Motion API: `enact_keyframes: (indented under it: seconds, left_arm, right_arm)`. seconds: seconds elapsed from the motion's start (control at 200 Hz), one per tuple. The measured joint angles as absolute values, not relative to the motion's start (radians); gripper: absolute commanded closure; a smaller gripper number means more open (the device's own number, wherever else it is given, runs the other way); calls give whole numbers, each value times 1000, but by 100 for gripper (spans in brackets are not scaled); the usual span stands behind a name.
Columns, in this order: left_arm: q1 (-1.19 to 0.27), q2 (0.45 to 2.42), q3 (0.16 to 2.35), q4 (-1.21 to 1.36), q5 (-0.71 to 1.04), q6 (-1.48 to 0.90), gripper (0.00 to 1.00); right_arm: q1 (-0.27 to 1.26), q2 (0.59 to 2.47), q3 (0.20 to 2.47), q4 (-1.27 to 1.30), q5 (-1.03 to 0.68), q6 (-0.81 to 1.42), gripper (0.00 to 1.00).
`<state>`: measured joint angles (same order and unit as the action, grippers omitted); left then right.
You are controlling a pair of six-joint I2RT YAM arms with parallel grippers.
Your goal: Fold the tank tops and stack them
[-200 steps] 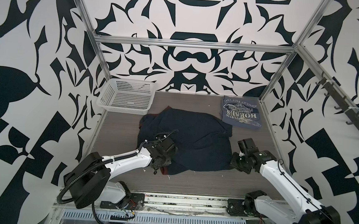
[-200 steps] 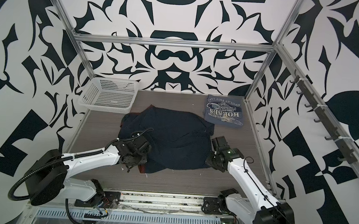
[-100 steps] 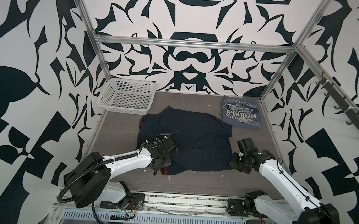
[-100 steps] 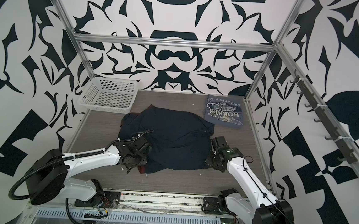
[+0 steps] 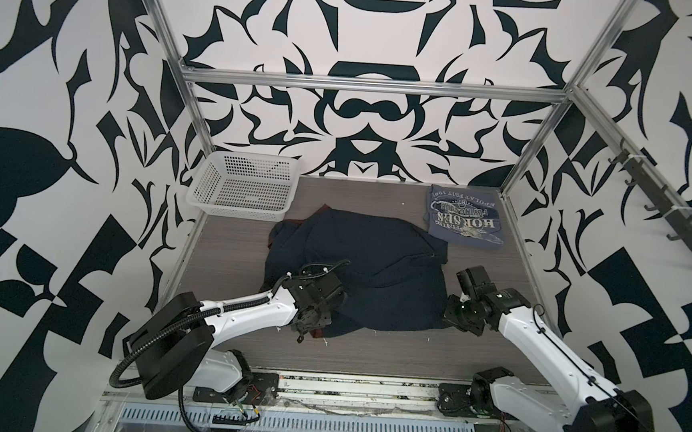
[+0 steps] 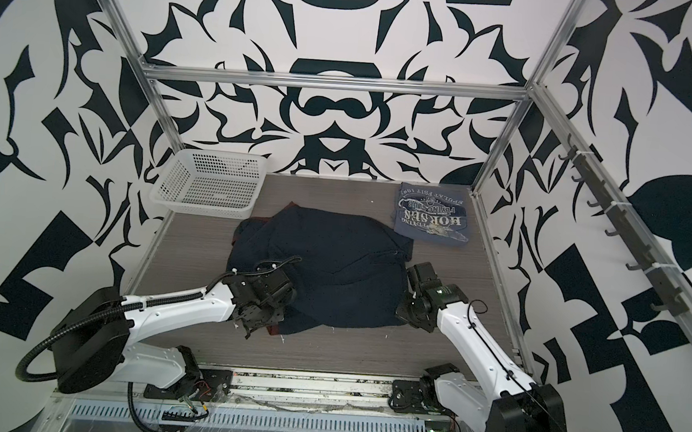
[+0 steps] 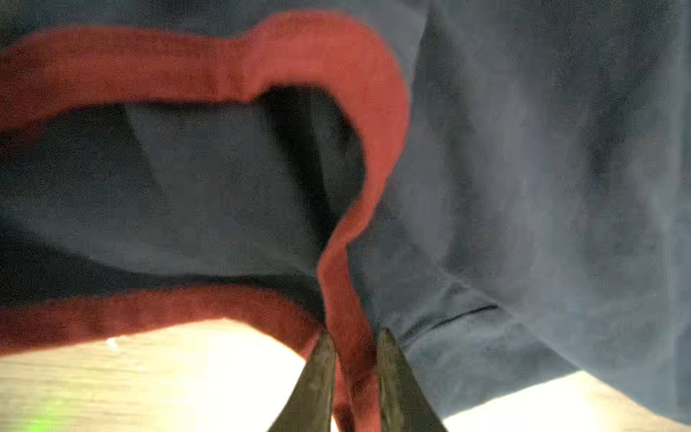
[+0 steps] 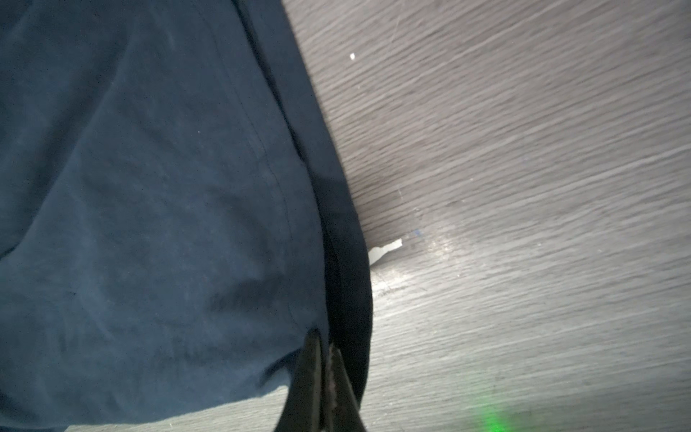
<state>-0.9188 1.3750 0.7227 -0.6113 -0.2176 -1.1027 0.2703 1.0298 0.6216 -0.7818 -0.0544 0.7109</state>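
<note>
Presently the navy tank top (image 5: 374,269) lies crumpled mid-desk (image 5: 228,259), not yet folded, while the grey-blue tank top (image 5: 463,217) sits folded at the far right corner. The left hand (image 7: 355,334) pinches the red trim (image 7: 377,112); the right hand (image 8: 324,342) is clamped on the navy top's right hem. The next move, in my judgement, calls for drawing both grips apart evenly to flatten the cloth.

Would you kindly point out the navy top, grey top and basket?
navy top (image 5: 375,248), in a top view, middle of the cloth.
grey top (image 5: 462,221), in a top view, white print.
basket (image 5: 234,208), in a top view, near wall.
</note>
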Motion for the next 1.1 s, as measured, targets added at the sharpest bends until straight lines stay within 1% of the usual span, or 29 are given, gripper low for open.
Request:
enact_keyframes:
  seconds: [0.095,0.215,0.325,0.46,0.615,0.675,0.75,0.865,1.025,1.06,1.1]
  left_arm:
    - [-919,1386,740,-614,-234,-1096,81]
    - [-919,1387,745,-615,-247,-1082,88]
    - [-919,1386,745,-616,-258,-1072,100]
    - [-920,1328,748,-645,-310,-1049,100]
    - [-914,1115,782,-683,-435,-978,100]
    - [-883,1029,784,-663,-457,-939,100]
    - [-814,979,781,-629,-451,-896,100]
    - [-736,1009,769,-560,-414,-837,100]
    - [-728,1138,758,-488,-340,-780,100]
    - [-728,1154,751,-473,-322,-772,96]
    - [-728,1169,741,-456,-299,-761,88]
  right_arm:
    - [270,1021,622,-784,-53,710,100]
    - [270,1017,622,-787,-48,708,100]
    - [270,1015,627,-793,-43,707,100]
    - [252,1015,674,-813,-47,688,100]
    - [130,1016,762,-816,-97,637,100]
    - [80,1025,795,-813,-128,621,100]
    - [47,1061,837,-799,-154,610,100]
    - [38,1162,891,-742,-188,597,100]
    - [-9,1306,938,-669,-208,580,100]
    - [-25,1331,940,-655,-211,577,100]
    - [-42,1354,940,-643,-213,575,100]
